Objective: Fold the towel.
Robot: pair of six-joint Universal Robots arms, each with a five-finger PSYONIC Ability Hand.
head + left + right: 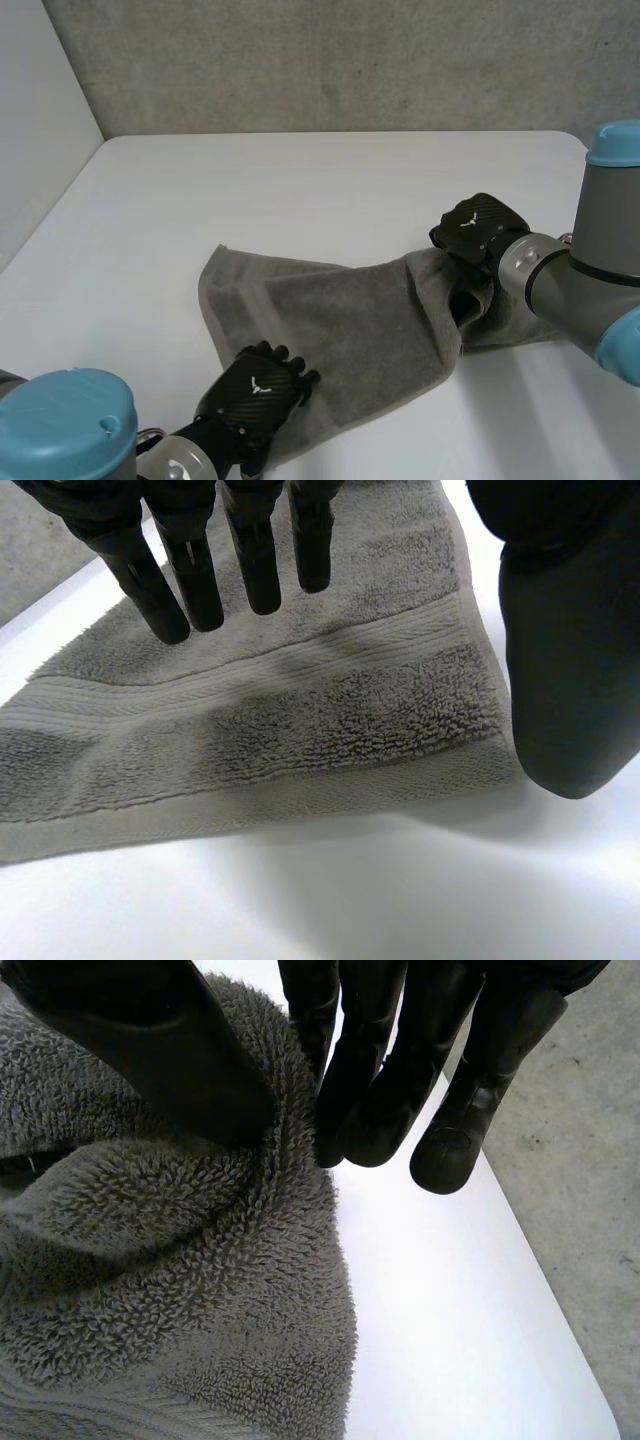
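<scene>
grey terry towel (pixel 350 330) lies rumpled across the white tabletop (pixel 300 190). the right hand (pixel 480 228) pinches its bunched right end between thumb and fingers. the left hand (pixel 258 392) is over the near corner, fingers straight, gripping nothing.

A robot test lab.
A plain white table (pixel 300 180) lies under the fingers (pixel 255 570); beyond them stands a bare concrete wall (pixel 350 60).
</scene>
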